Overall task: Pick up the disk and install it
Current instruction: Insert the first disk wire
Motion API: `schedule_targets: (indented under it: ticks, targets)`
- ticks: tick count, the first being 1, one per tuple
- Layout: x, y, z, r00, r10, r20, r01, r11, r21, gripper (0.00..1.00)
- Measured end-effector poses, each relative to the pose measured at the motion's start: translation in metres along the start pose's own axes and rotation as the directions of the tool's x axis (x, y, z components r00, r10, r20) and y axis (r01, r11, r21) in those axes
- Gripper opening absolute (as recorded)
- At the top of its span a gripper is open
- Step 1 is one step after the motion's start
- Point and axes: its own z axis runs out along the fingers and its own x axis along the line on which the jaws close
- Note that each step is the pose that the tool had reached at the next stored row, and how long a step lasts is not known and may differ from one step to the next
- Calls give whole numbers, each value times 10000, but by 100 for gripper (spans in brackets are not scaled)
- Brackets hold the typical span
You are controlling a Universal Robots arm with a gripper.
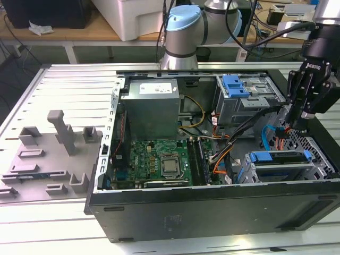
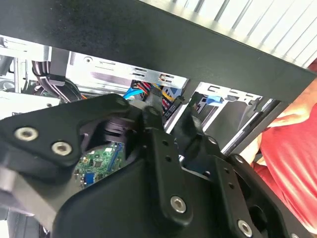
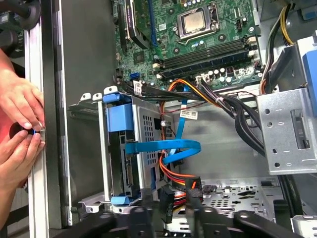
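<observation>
Hovering over the exterior view's right end of the open computer case (image 1: 212, 212), arm is sitting there with nothing picked. Drive cage (image 1: 276, 172) is lying in that corner. The disk (image 3: 117, 163) is standing on edge inside it, blue carrier showing at both ends in the first wrist view. The hand (image 1: 300, 114) is hanging just beside the cage, fingers spread, gripping nothing.

My read: either pre-pick or just seated, can't tell which. Any drop onto the disk is calling for a square line-up over the carrier's top edge. It also has to be staying clear of the blue data cable (image 3: 168, 146) and the orange-black wire bundle (image 3: 173, 173) running just beside the cage. A person's hands (image 3: 20, 129) are working at the case's outer wall, near the cage.

Case is resting on a slotted aluminium counter (image 1: 64, 90). A grey moulded fixture (image 1: 53, 149) is sitting just beside it on the exterior view's left. Wooden benches are running behind.
</observation>
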Motion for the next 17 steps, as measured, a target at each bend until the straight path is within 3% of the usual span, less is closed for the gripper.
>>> schedule_targets:
  ticks: [3,4,5,6,7,12,14,15,17]
  targets:
    - [-2,0,6,10000,10,-5,-10,10000,-6,26]
    - [-3,-1,8,10000,11,-6,-11,10000,-7,26]
    - [-12,-2,7,10000,8,-43,-8,10000,-18,26]
    - [-35,1,-3,9998,19,-178,-19,10000,-30,26]
    - [-42,2,-6,9997,23,-228,-23,10000,-32,26]
    - [-63,3,-8,9992,44,-407,-45,10000,-24,26]
    - [-86,4,-14,9985,60,-552,-61,10000,-22,26]
    - [-122,7,-29,9971,83,-750,-84,10000,-12,26]
    - [-155,9,-40,9954,108,-947,-109,9999,-1,26]
